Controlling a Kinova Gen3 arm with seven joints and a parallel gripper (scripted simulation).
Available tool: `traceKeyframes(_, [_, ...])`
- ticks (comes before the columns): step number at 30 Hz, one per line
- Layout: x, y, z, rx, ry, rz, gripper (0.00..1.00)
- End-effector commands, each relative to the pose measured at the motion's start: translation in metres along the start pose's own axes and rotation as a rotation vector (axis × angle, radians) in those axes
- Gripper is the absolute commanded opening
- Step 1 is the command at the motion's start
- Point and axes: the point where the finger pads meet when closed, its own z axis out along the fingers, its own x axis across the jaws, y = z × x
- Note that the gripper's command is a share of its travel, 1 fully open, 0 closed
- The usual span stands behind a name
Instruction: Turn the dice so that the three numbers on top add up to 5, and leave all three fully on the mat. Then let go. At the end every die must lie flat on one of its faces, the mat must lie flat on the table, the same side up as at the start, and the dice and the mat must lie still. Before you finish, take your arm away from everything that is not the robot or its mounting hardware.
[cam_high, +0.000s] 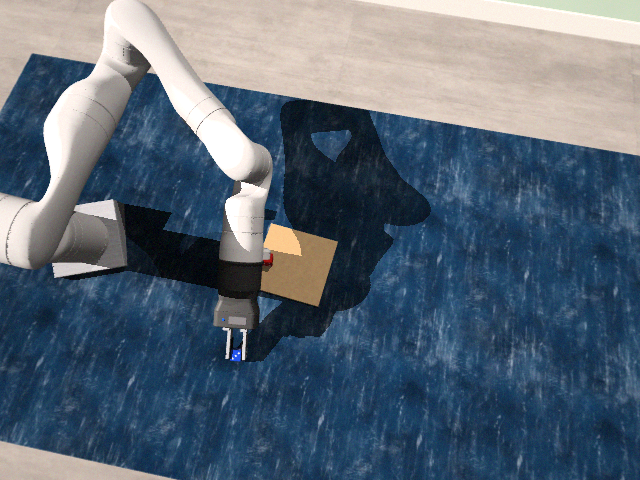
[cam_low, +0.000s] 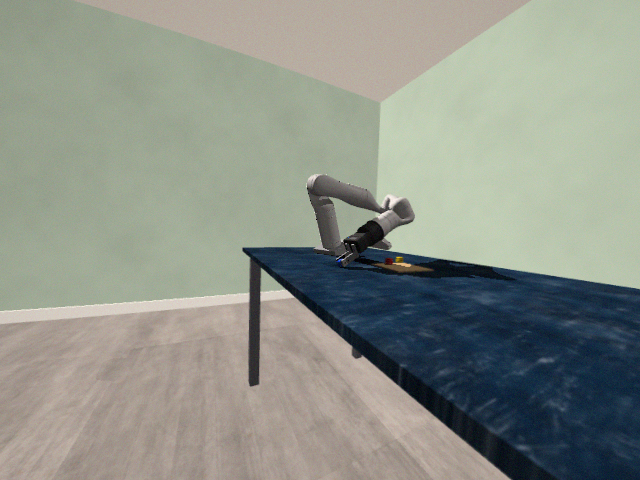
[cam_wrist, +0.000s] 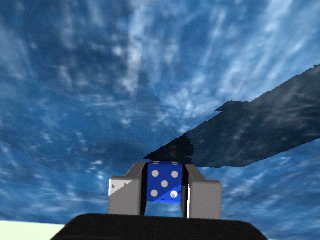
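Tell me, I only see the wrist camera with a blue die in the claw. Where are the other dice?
Observer: The exterior camera shows a red die and a yellow die on the tan mat.
Operator: Is my blue one above the mat?
Observer: No. In the top view the blue die is off the mat, over the blue table, on the side nearer the camera.
Operator: Is the claw pointing straight down?
Observer: No. From the exterior camera the claw slants down toward the table, low and close to it.
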Motion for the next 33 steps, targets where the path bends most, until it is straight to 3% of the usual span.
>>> traceKeyframes(1, [0.0002, 0.0003, -0.0003, 0.0, 0.001, 0.001, 0.4])
traceKeyframes(18, [0.0002, 0.0003, -0.0003, 0.0, 0.001, 0.001, 0.4])
traceKeyframes(22, [0.0002, 0.0003, -0.0003, 0.0, 0.001, 0.001, 0.52])
traceKeyframes(24, [0.0002, 0.0003, -0.0003, 0.0, 0.001, 0.001, 0.52])
traceKeyframes(25, [0.0002, 0.0003, -0.0003, 0.0, 0.001, 0.001, 0.58])
traceKeyframes(27, [0.0002, 0.0003, -0.0003, 0.0, 0.001, 0.001, 0.58])
traceKeyframes(28, [0.0002, 0.0003, -0.0003, 0.0, 0.001, 0.001, 0.64])
traceKeyframes(33, [0.0002, 0.0003, -0.0003, 0.0, 0.001, 0.001, 0.7])
